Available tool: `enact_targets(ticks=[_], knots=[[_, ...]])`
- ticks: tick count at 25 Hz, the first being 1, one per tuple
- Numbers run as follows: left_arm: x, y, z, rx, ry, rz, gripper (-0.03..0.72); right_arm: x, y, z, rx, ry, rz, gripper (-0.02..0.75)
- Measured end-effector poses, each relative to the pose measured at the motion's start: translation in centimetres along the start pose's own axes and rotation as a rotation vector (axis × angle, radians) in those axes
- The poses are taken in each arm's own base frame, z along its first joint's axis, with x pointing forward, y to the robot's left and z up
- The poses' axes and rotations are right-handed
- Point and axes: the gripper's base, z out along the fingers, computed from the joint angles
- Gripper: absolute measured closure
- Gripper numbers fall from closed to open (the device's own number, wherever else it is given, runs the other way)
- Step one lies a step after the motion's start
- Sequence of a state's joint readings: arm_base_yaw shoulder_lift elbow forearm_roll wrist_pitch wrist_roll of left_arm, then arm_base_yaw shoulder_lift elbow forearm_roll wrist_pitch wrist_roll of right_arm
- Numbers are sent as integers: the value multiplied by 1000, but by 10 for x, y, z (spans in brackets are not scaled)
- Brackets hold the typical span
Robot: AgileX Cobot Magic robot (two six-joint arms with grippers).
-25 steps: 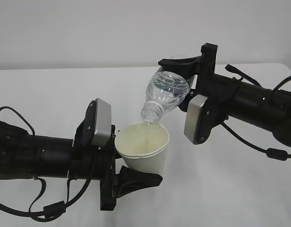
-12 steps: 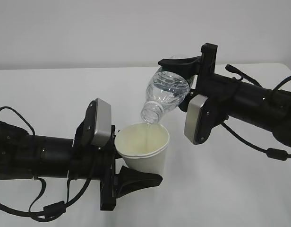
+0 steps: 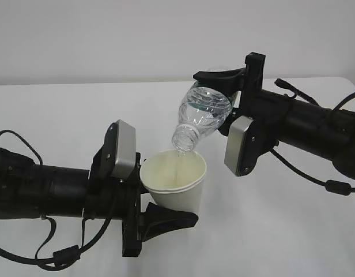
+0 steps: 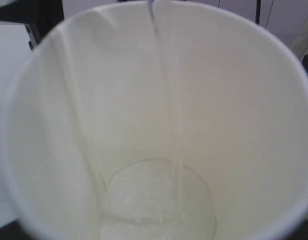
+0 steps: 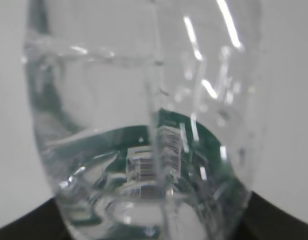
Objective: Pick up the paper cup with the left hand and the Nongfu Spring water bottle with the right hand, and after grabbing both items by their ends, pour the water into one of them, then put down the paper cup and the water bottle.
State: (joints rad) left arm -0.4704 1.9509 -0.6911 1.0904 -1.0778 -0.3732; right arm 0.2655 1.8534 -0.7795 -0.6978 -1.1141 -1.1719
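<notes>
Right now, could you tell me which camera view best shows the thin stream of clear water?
The left wrist view: the stream runs down inside the white paper cup. The exterior view shows only a short thread below the clear plastic bottle; the right wrist view shows none.

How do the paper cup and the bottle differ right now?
The paper cup is white, opaque and nearly upright, mouth up; the water bottle is clear and tipped steeply, mouth down above the cup. The cup is receiving a thin stream of water; the bottle is giving it. Each is held off the table by a gripper.
</notes>
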Motion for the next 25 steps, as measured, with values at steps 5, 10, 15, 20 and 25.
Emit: enact_targets(ticks=[5, 10, 15, 20, 25], knots=[[0, 0, 0, 0, 0, 0, 252, 0, 0, 0, 1, 2, 0, 327], [0, 0, 0, 0, 0, 0, 252, 0, 0, 0, 1, 2, -1, 327], [0, 0, 0, 0, 0, 0, 252, 0, 0, 0, 1, 2, -1, 327], [0, 0, 0, 0, 0, 0, 252, 0, 0, 0, 1, 2, -1, 327], [0, 0, 0, 0, 0, 0, 252, 0, 0, 0, 1, 2, -1, 327]])
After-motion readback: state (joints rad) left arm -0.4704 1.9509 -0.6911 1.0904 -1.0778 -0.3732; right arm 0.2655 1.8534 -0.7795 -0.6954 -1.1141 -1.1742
